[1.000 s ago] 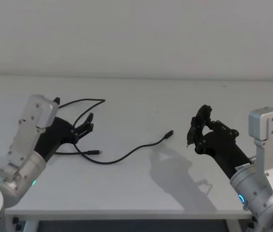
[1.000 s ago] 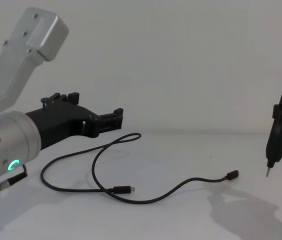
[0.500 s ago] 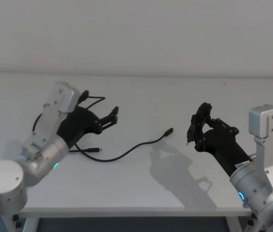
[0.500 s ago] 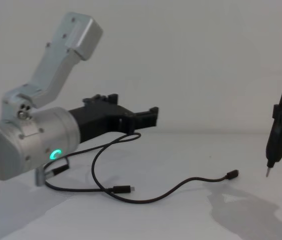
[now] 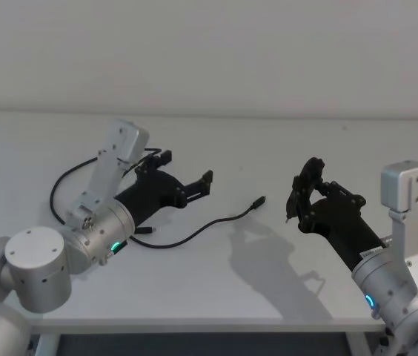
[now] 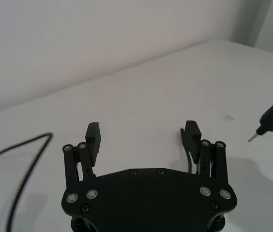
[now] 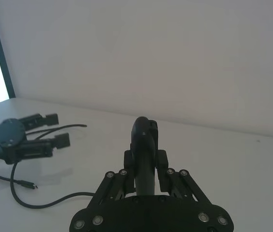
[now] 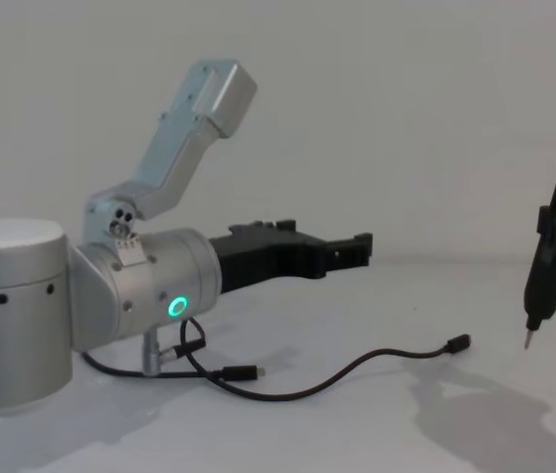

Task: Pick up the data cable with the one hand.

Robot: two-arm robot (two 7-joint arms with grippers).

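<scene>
The data cable lies loose on the white table, a thin black cord looping at the left and ending in a small plug toward the middle. In the chest view the cable runs flat under the left arm. My left gripper hovers above it, open, nothing between its fingers. From the chest the left gripper points right, clear of the table. My right gripper stays at the right, shut on a black pointed tool.
The table is bare apart from the cable. A stretch of cable passes the left gripper's side in the left wrist view. The tool's tip hangs just above the table, right of the cable's plug.
My left arm has swung forward and to the right, carrying its open gripper over the cable's looped part. The cable and the right arm have not moved.
</scene>
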